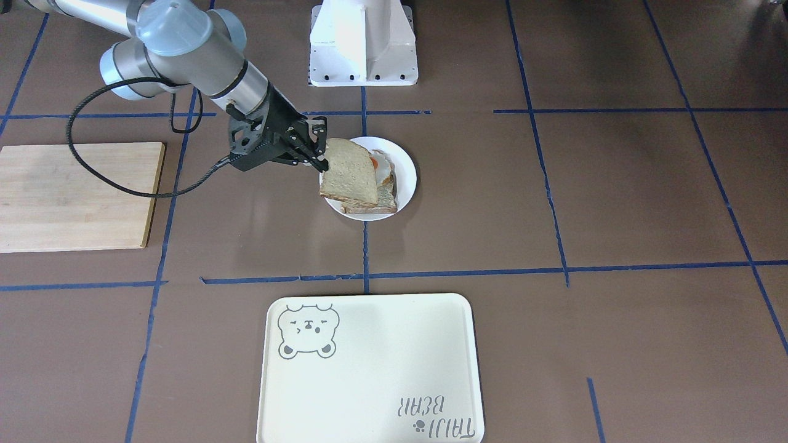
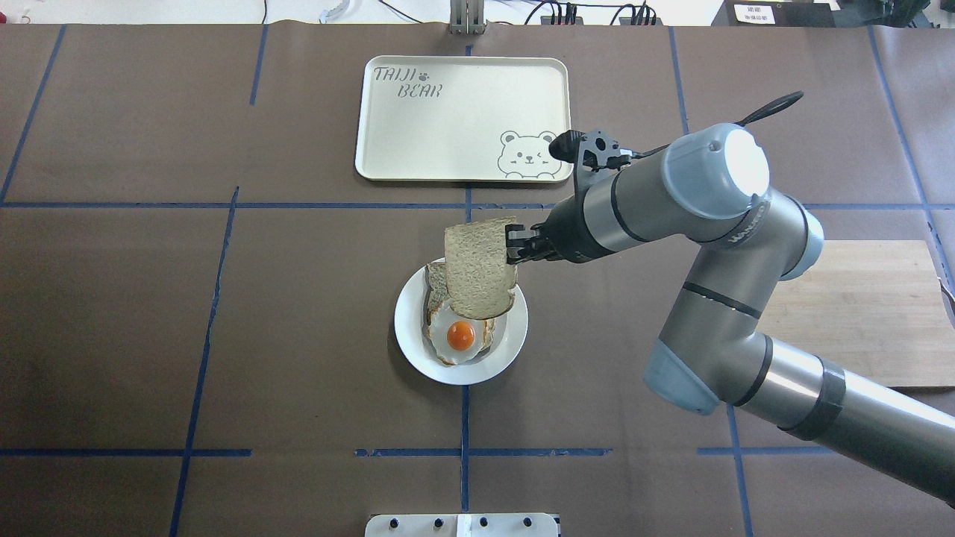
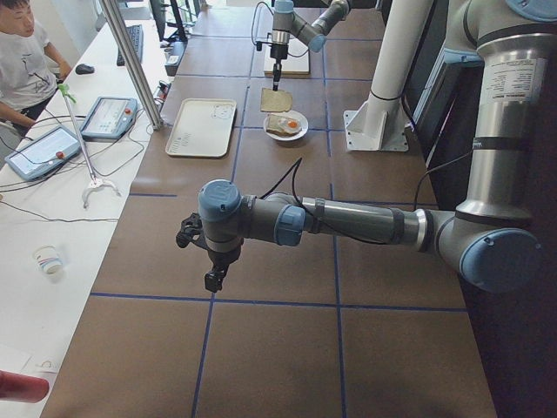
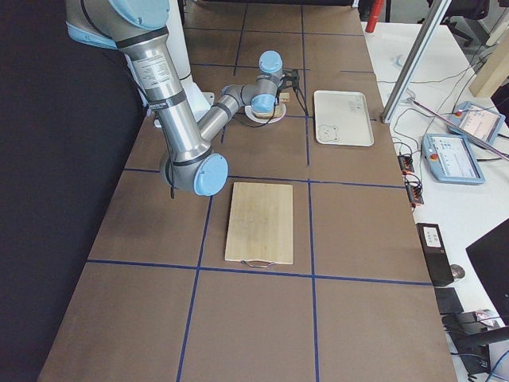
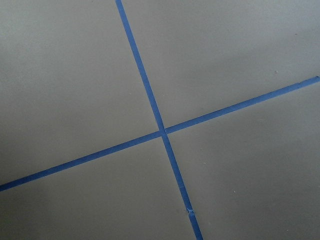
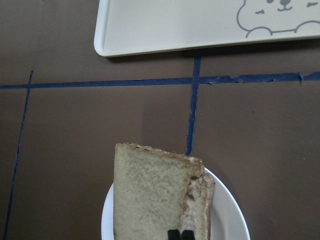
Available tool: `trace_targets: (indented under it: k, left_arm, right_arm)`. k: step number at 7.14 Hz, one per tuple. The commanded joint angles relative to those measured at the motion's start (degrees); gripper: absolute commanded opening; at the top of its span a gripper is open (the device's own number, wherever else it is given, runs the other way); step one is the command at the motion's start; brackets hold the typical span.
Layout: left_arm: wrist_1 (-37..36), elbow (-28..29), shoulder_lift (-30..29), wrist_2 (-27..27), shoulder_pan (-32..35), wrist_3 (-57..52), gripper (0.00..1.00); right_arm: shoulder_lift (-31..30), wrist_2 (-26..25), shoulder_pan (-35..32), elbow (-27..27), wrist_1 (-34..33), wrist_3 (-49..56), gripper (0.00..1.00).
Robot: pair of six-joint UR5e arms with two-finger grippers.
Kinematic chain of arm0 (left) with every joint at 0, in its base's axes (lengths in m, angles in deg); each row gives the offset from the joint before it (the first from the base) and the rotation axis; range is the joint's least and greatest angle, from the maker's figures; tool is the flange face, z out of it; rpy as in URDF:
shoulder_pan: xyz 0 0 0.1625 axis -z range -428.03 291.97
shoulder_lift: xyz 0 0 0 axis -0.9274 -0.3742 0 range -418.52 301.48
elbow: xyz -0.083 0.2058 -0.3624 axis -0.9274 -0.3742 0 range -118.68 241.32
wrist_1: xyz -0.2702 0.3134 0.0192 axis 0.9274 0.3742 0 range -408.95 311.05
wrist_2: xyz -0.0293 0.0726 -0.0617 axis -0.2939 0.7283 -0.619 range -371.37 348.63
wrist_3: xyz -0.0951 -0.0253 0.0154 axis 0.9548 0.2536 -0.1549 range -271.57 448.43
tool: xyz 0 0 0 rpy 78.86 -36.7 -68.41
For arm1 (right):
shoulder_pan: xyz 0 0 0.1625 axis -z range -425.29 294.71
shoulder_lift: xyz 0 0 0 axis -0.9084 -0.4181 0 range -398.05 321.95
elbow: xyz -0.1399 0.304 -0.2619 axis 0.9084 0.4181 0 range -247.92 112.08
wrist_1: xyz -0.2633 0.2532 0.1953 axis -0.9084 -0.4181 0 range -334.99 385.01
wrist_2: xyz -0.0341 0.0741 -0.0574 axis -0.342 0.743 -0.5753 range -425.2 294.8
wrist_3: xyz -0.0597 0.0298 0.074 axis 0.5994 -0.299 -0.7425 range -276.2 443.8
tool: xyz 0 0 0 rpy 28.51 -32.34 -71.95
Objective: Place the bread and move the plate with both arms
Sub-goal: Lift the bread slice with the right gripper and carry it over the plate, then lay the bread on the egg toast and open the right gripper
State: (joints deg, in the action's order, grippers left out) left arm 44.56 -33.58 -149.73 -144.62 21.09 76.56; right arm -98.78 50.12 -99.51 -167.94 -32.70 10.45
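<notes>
Your right tool [image 2: 513,250] is pinching the bread [image 2: 477,268] by its crust. In the overhead view the grip sits at about 2 o'clock on the slice. In the right wrist view the two black fingertips [image 6: 180,234] are pressed together on the slice's lower edge.

The bread hangs tilted over the plate [image 2: 406,328]. It covers the 12 o'clock half of the plate and the toast [image 2: 433,291] that lies there. In the left side view you can see the slice raised clear of the plate, not lying on it. The fried egg [image 2: 460,335] on the toast shows uncovered toward 6 o'clock on the plate.

The plate stands on the counter [image 2: 224,335] near its middle, astride a line of blue tape [image 5: 162,131]. Overhead, from the plate:
- the tray [image 2: 462,119] with the bear drawing lies at 12 o'clock, well apart
- the wooden board [image 2: 858,313] lies at 3 o'clock, past your right arm [image 2: 716,224], which reaches in from 4 o'clock

Your left arm [image 3: 348,222] stretches out high over bare counter, far from the plate. Its left tool [image 3: 211,280] points down at nothing. You get it only in the left side view, so I cannot tell whether its fingers are spread or closed. Its wrist camera shows only counter and a cross of tape.
</notes>
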Motion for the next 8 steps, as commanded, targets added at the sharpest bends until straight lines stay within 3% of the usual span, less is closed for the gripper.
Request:
trace_targets:
  k: [1, 2, 7, 8]
  left_arm:
    - [0.00, 0.24, -0.02, 0.00, 0.00, 0.00, 1.00]
    - [0.00, 0.33, -0.02, 0.00, 0.00, 0.00, 1.00]
    - [0.00, 0.42, -0.02, 0.00, 0.00, 0.00, 1.00]
    - [0.00, 0.42, -0.02, 0.00, 0.00, 0.00, 1.00]
  right_arm:
    - [1.41, -4.82, 4.32, 1.23, 0.32, -0.90, 0.00]
    - [1.41, -7.88, 5.91, 1.31, 0.23, -0.91, 0.00]
    - [0.27, -8.62, 6.98, 2.81, 0.32, -0.65, 0.02]
    - [0.00, -8.62, 6.98, 2.72, 0.32, -0.39, 0.22]
